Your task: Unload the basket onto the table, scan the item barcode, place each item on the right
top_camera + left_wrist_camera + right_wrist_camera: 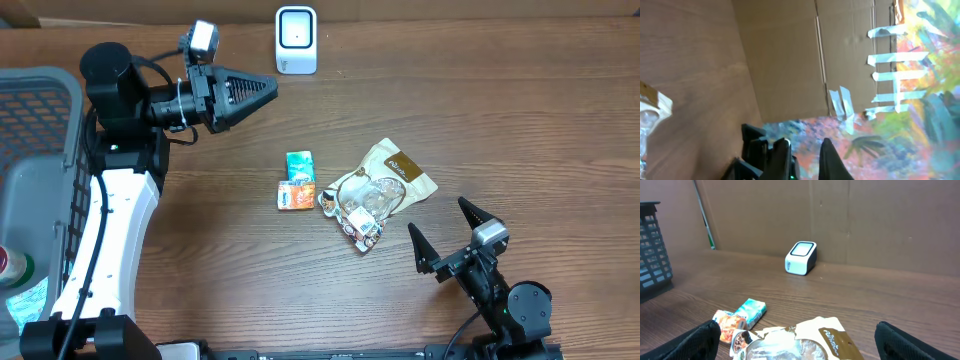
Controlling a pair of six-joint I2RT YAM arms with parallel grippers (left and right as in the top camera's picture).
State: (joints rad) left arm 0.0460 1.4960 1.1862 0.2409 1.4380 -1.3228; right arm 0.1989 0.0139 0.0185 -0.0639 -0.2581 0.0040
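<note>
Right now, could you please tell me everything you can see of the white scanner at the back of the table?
The scanner is a small white box with rounded corners, smooth like plastic, with a dark-rimmed pale window on its slanted top face. It stands upright on the wooden table, close to the cardboard wall. Only the table touches it.

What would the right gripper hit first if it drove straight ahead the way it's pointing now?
Most likely the snack bag, lying just ahead of the open right gripper. Its height is unclear: if level, it might skim over the bag toward the white scanner.
</note>
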